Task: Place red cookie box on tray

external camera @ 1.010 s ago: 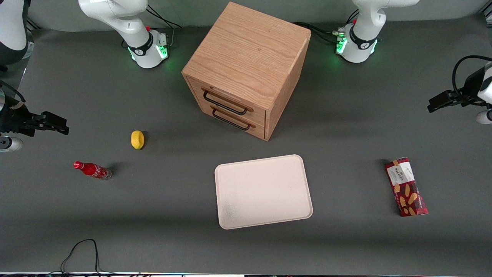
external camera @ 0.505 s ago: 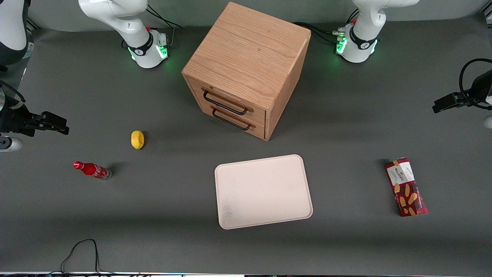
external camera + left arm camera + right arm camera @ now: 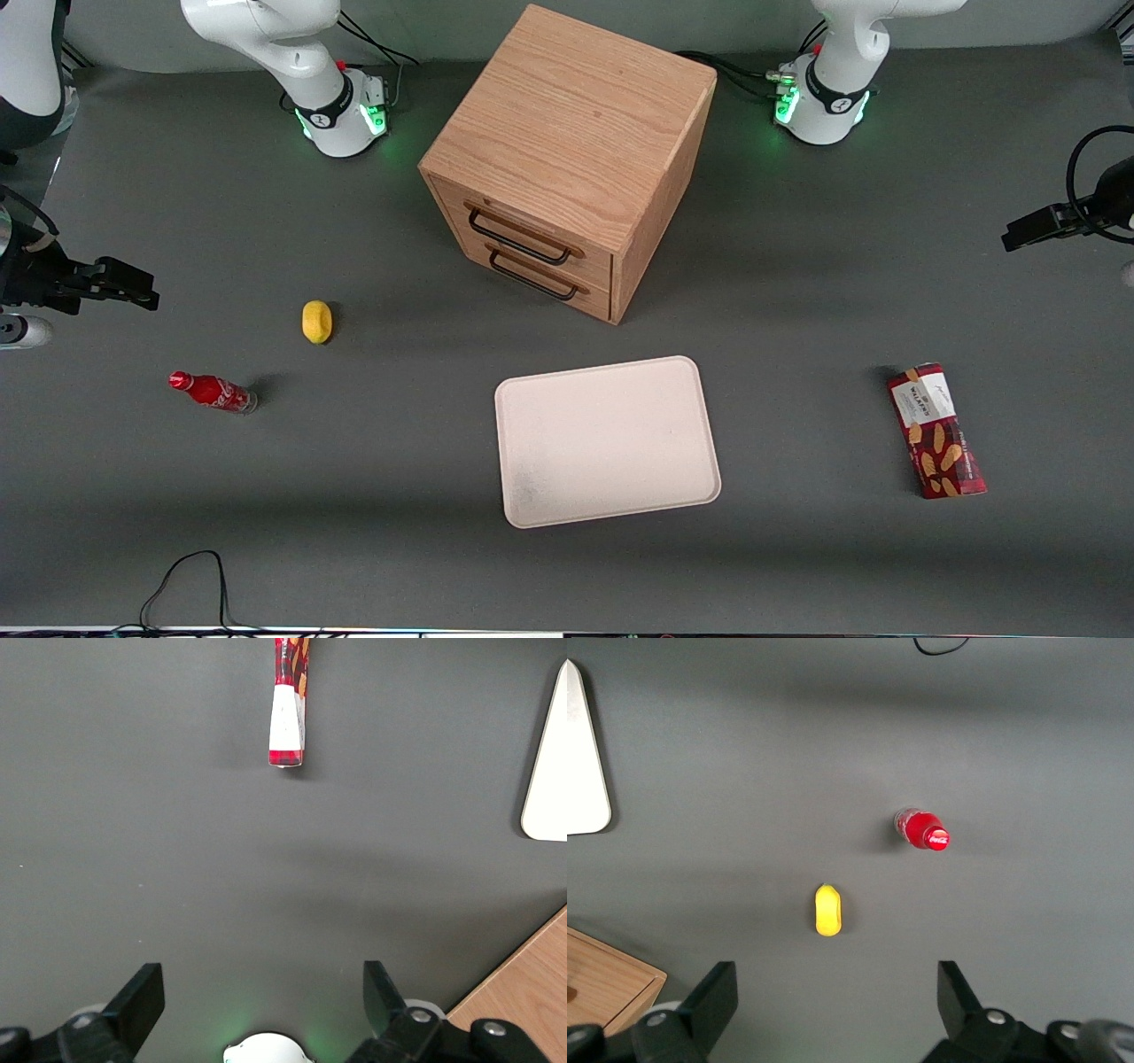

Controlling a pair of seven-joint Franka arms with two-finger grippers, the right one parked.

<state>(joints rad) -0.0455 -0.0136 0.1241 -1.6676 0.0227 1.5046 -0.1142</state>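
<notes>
Red cookie box (image 3: 936, 431): stands on its long narrow side on the dark table (image 3: 797, 549), toward the working arm's end, well apart from the tray (image 3: 608, 440) and at about the same nearness to the front camera.
Gripper (image 3: 263, 997): fingers spread wide, one black fingertip (image 3: 142, 992) on each side of bare table; it holds nothing and touches nothing.
Gripper position: in the front view the gripper (image 3: 1032, 232) hangs above the table at the working arm's edge, farther from the front camera than the box and clear of it.
Box looks: long, narrow, dark red, with a white label panel at one end and tan cookie pictures along the rest; the wrist view shows the red cookie box (image 3: 288, 713) white-labelled end nearest the gripper, the rest cut off by the frame.
Box axis: long axis runs roughly toward and away from the front camera, slightly skewed; the label end is the farther one, the cookie end the nearer.
Tray: off-white, rounded corners, low rim, nothing on it; only a corner of the tray (image 3: 547, 780) shows from the wrist.
Cabinet (image 3: 571, 159): wooden, two drawers with dark handles, both apparently closed, though the angle makes this hard to confirm; it stands farther from the front camera than the tray.
Parked arm's end: a yellow lemon-like object (image 3: 316, 321) and a small red soda bottle (image 3: 213, 392).
</notes>
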